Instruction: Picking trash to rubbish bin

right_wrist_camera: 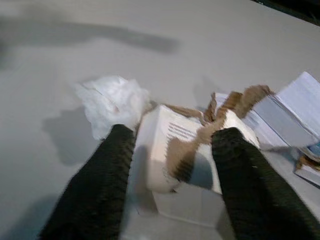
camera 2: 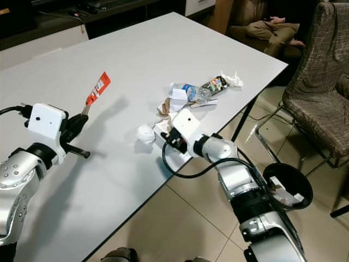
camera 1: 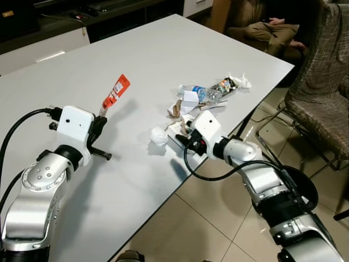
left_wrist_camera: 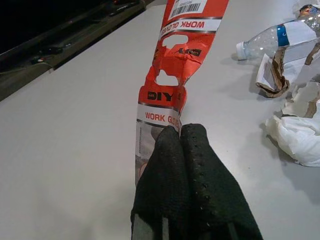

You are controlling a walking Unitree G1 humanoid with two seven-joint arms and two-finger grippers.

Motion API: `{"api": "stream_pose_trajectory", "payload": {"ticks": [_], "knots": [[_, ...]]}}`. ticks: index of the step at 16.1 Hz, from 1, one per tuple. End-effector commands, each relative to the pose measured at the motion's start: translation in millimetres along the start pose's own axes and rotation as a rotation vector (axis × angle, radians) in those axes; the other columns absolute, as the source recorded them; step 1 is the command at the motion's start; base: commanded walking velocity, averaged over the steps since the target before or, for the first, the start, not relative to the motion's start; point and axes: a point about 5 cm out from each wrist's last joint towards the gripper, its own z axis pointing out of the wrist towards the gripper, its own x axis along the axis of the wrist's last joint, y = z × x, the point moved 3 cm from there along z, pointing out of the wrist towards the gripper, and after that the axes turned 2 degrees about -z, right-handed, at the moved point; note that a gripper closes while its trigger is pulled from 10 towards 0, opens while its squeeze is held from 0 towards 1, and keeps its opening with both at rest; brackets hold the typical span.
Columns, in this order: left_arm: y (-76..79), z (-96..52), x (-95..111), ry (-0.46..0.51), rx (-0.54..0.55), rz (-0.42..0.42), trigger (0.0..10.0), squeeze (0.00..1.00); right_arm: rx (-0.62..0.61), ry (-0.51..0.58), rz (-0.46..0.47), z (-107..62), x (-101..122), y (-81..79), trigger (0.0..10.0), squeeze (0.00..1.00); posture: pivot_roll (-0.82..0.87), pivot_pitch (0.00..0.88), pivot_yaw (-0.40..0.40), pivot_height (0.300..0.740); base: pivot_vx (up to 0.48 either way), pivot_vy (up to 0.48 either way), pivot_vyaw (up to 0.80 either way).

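The left tool (left_wrist_camera: pixel 182 145), pinched on a thin red glove wrapper (camera 1: pixel 115 93) at the left of the frame, may let it slip out. The right tool (right_wrist_camera: pixel 172 150), wide around a torn white box (right_wrist_camera: pixel 192 150) at the table (camera 1: pixel 163 49) edge, could push it off. The white table is smooth; a black bin (camera 2: pixel 288 185) stands on the tiled floor (camera 1: pixel 191 229) lower right, a chair (camera 1: pixel 322 93) beyond.

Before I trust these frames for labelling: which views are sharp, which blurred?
Left wrist view: crisp, print legible on the torn red cardboard wrapper. Right wrist view: motion-blurred around the torn white cardboard box. Eye views: fairly sharp, soft shadows on the white table.
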Motion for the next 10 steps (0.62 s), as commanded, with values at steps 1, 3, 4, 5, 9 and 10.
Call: {"api": "stream_pose_trajectory", "payload": {"ticks": [1,3,4,5,9,10], "knots": [[1.2,-2.3,4,0.016,-0.005,0.016,0.0,0.0,-0.001,0.006,-0.005,1.8,3,2.6,10.0,1.0,0.09,0.068,-0.048,0.74,0.0,0.0,0.0],[1.0,-1.9,4,0.017,-0.004,0.017,0.0,0.0,-0.002,-0.006,0.023,6.4,-4,0.6,10.0,1.0,0.09,0.064,-0.047,0.74,0.0,0.0,0.0],[1.3,-1.6,4,0.018,-0.006,0.017,0.0,0.0,-0.002,-0.016,0.039,9.6,-8,-1.1,10.0,0.1,0.09,0.064,-0.047,0.74,0.0,0.0,0.0],[1.9,-1.2,4,0.018,-0.008,0.018,0.0,0.0,0.0,-0.043,-0.004,13.9,-12,-3.0,10.0,0.0,0.09,0.064,-0.045,0.74,0.0,0.0,0.0],[1.9,-1.3,5,0.019,-0.008,0.022,0.0,0.0,-0.049,-0.086,-0.097,24.3,-17,-0.5,10.0,0.0,0.1,0.072,-0.049,0.74,0.0,0.0,0.0],[1.8,-1.7,5,0.018,-0.008,0.023,0.0,0.0,-0.051,-0.091,-0.102,25.7,-18,-1.0,10.0,0.0,0.1,0.072,-0.049,0.74,0.0,0.0,0.0]]}}
